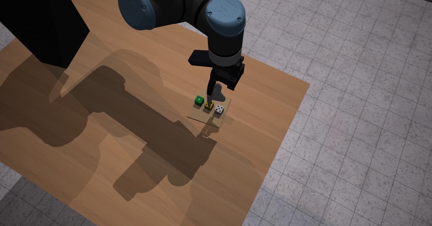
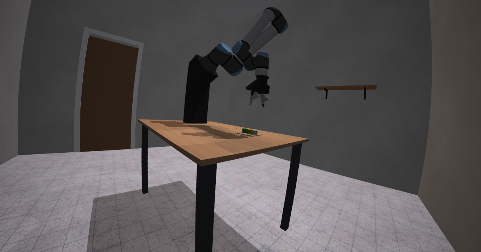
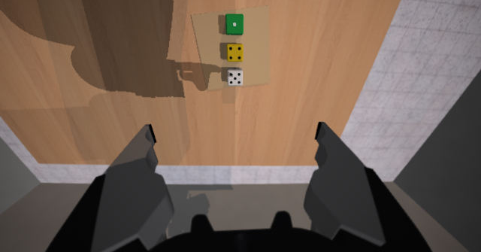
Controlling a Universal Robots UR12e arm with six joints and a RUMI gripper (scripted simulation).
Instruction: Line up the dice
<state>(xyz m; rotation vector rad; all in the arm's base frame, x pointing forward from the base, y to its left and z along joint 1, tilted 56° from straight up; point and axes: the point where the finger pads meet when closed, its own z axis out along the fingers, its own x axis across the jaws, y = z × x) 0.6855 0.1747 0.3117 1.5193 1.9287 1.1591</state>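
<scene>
We list three dice, each lying flat and fully on one tan mat (image 1: pixel 199 116) (image 2: pixel 239 133) (image 3: pixel 257 49), set out in a straight row with gaps between neighbours. Item: a green die (image 1: pixel 198 100) (image 2: pixel 244 130) (image 3: pixel 234 24), one pip up, nearest the black pedestal (image 1: pixel 45 28) (image 2: pixel 196 92). Item: a yellow die (image 1: pixel 207 107) (image 2: pixel 249 131) (image 3: pixel 235 53), four pips up, in the middle, partly covered by a finger in the top view. Item: a white die (image 1: pixel 218 109) (image 2: pixel 254 132) (image 3: pixel 235 77), five pips up, farthest from the pedestal and near the mat's far edge. The mat lies on a wooden table (image 1: pixel 256 104) (image 2: pixel 215 151) (image 3: pixel 293 132). Item: one black gripper (image 2: pixel 256 105) (image 3: pixel 237 124) with grey fingers, pointing down, well above the dice; we record its jaws as spread wide, with nothing held between them. The order reads one, four, five, lowest nearest the base, running away from it.
</scene>
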